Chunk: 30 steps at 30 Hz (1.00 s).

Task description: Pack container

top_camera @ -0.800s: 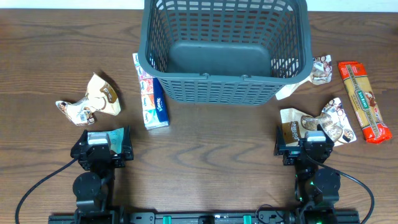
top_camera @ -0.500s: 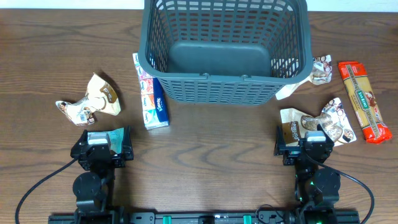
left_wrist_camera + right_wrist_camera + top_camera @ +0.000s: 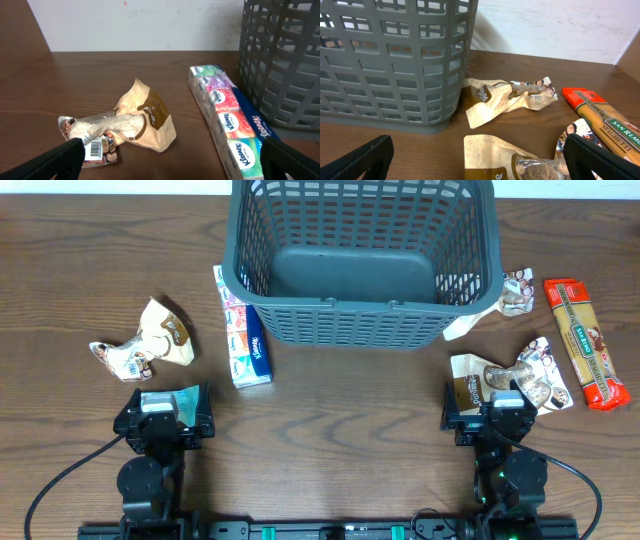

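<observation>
We see a dark grey rectangular basket [image 3: 350, 325] with slotted lattice walls, solid base, rolled rim; our left gripper [image 3: 170, 159] and right gripper [image 3: 475, 156] gape wide.

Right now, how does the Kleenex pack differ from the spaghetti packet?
The Kleenex pack is white and blue with multicoloured panels; the spaghetti packet is red-orange. The Kleenex pack lies left of the basket, close against its corner; the spaghetti packet lies right of it, clearly apart. Both are long, lie flat and sit outside the basket.
</observation>
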Each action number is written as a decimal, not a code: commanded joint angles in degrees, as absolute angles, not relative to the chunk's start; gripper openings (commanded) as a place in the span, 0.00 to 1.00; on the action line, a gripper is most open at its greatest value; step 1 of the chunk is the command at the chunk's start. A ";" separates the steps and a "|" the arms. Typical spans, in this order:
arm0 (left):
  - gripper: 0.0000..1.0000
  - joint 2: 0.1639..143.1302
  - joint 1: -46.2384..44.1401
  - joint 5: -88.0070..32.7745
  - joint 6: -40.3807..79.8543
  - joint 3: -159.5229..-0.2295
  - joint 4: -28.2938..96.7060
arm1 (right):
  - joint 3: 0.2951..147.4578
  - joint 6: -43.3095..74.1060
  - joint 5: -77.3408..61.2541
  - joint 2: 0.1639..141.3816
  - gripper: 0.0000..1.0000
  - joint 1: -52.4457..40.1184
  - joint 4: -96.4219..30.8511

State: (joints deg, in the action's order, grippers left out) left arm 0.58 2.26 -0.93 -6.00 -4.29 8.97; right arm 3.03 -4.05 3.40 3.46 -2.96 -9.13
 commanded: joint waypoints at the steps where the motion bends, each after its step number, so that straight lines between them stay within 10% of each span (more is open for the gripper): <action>1: 0.99 0.19 2.57 -1.06 -5.67 -2.74 9.54 | 2.52 -4.82 3.18 3.05 0.99 -3.25 -9.02; 30: 0.99 0.19 2.57 -1.06 -5.69 -2.74 9.54 | 2.52 0.62 2.63 3.05 0.99 -3.31 -8.75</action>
State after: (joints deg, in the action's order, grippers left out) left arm 0.58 2.26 -0.93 -6.00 -4.29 8.97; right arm 3.03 -3.31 3.40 3.46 -2.96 -8.93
